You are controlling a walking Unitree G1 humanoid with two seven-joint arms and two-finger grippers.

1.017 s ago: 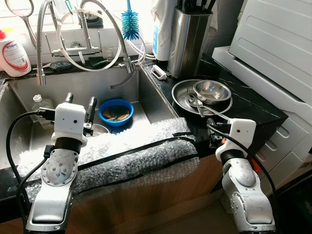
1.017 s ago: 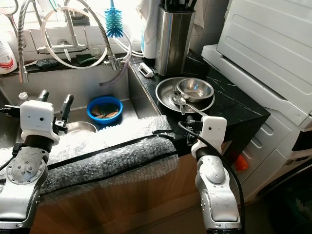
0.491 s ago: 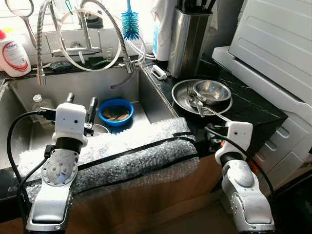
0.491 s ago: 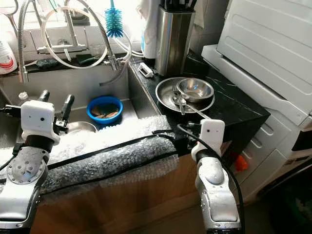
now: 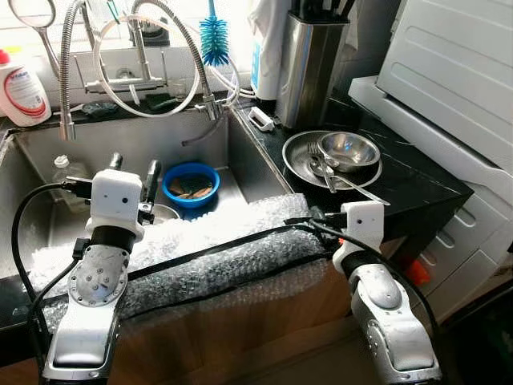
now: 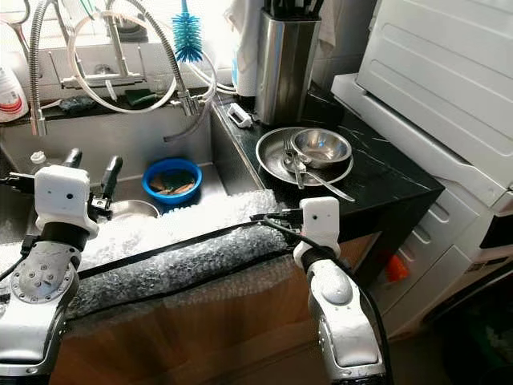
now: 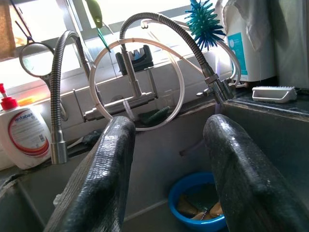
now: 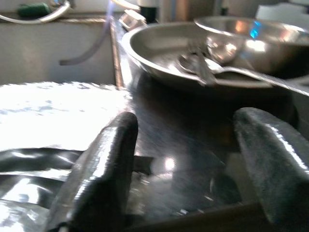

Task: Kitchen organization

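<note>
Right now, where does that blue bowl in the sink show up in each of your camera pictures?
Left eye view: blue bowl in the sink, just beyond the left gripper.
Right eye view: same spot.
Left wrist view: low, between the fingers.
Right wrist view: not in it.
Shared landmark: the blue bottle brush.

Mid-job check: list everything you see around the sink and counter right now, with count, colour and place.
Sink: one, steel, left.
Plastic bowl: one, blue, in the sink.
Bubble wrap: one strip, clear, along the sink's front edge.
Steel plate: one, silver, on the black counter.
Steel bowl: one, silver, on the plate.
Cutlery: several pieces, silver, on the plate.
Knife holder: one, steel, behind the plate.
Bottle brush: one, blue, by the tap.
Soap bottle: one, white and red, on the far-left ledge.
Left end effector: open, over the sink.
Right end effector: open, at the counter's front edge.
</note>
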